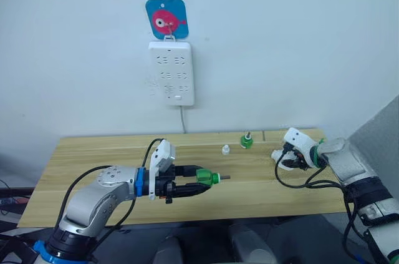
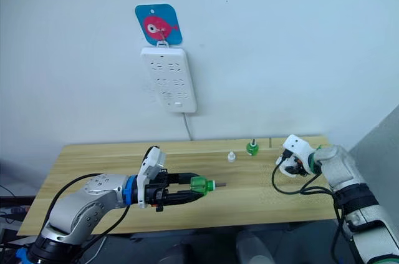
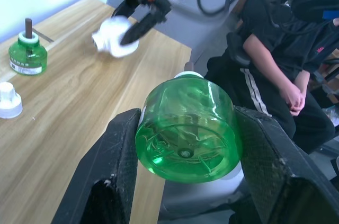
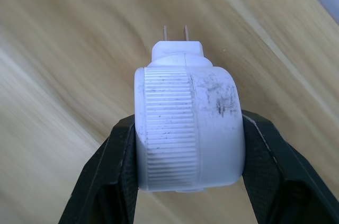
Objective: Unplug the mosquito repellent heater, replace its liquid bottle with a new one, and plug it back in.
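Note:
My left gripper [image 1: 198,181] is shut on the new one [image 1: 207,177], a translucent green bottle lying sideways above the table's front middle, its bare wick pointing toward my right arm. In the left wrist view its round base [image 3: 185,128] sits between the black fingers [image 3: 114,176]. A small white cap [image 1: 225,149] lies on the table beside its liquid bottle [image 1: 247,141], which stands upright with a dark wick. My right gripper [image 1: 290,158] is shut on the mosquito repellent heater [image 4: 188,123] just above the table's right part, with the heater's prongs pointing away from the wrist.
A white power strip [image 1: 171,72] hangs on the wall above the table's back edge, its cord running down behind the wooden table [image 1: 93,158]. A person [image 3: 275,49] sits beyond the table's right end.

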Available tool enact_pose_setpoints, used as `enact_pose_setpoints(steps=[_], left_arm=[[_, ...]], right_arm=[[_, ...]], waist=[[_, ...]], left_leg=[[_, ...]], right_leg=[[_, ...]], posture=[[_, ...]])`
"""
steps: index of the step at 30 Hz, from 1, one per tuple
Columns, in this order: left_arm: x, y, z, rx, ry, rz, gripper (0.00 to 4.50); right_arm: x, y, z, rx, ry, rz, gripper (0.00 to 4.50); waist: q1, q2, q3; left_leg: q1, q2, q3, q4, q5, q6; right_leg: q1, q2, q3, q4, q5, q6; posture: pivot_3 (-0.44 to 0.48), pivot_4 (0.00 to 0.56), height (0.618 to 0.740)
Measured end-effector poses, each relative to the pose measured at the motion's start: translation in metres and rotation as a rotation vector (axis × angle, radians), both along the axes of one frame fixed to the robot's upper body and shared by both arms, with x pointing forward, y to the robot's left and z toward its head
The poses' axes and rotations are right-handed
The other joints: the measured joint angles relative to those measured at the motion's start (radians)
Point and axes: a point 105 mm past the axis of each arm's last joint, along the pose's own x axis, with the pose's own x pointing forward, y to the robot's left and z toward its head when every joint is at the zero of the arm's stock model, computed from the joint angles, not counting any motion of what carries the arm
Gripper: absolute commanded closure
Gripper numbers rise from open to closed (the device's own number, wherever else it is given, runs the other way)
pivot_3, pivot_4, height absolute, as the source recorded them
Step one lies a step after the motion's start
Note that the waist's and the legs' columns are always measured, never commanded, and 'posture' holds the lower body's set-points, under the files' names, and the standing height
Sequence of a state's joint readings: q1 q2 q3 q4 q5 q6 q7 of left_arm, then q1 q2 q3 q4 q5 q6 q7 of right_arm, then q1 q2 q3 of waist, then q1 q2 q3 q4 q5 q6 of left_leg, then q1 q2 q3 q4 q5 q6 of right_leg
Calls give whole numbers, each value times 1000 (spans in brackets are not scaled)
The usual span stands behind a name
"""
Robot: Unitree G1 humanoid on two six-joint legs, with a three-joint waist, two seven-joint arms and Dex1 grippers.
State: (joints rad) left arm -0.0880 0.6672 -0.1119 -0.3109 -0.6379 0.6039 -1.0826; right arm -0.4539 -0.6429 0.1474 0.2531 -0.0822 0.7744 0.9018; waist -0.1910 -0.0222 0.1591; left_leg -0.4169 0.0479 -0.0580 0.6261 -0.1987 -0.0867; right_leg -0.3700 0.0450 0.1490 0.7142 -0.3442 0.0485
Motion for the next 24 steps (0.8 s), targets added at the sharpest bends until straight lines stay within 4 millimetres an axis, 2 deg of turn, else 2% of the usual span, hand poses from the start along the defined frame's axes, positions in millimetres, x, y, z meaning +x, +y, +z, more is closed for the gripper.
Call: enact_pose_setpoints(steps=[2,5,7,11,16,22,23,24], left_arm=[[-1,2,-1,7,7,1,2146],[-3,4,0,22,18,-7,2146],[-3,8,1,35,22,-12,2146],[-2,12,5,50,22,-21,2146],[-3,15,6,60,28,-27,2146],[-3,17,7,67,30,-23,2146],[-4,16,8,68,28,-26,2146],[-5,15,8,68,25,-30,2146]], right_arm=[[-3,3,-1,168,19,-160,2306],[-19,8,-21,413,111,-397,2306],[-26,14,-31,526,158,-486,2306],[-23,16,-31,630,141,-588,2306],[-19,17,-32,668,120,-630,2306],[-17,15,-34,702,106,-657,261],[-16,14,-33,707,98,-657,8],[-15,13,-31,710,90,-657,0]], waist=[[0,-1,0],[1,-1,1],[-1,2,4],[-6,3,6],[-6,3,7],[-5,2,10],[-5,2,11],[-5,2,12]], left_leg=[[0,0,-1,0,0,0],[-1,0,-1,0,0,0],[0,0,1,-1,0,0],[0,0,3,-1,0,0],[0,0,4,-2,0,0],[-1,0,4,-3,-1,1],[-1,0,4,-3,-1,1],[-1,0,4,-3,-1,1]], right_leg=[[0,0,-1,0,0,0],[0,0,-1,0,0,0],[-1,0,0,0,0,0],[-1,0,3,0,0,0],[-3,0,3,0,0,0],[-3,0,3,-1,0,0],[-3,0,3,-1,0,0],[-3,0,3,-1,0,0]], posture=[[-143,143,740],[-153,148,740],[-157,150,740],[-156,152,740],[-152,153,740],[-149,155,740],[-149,155,740],[-149,155,740]])
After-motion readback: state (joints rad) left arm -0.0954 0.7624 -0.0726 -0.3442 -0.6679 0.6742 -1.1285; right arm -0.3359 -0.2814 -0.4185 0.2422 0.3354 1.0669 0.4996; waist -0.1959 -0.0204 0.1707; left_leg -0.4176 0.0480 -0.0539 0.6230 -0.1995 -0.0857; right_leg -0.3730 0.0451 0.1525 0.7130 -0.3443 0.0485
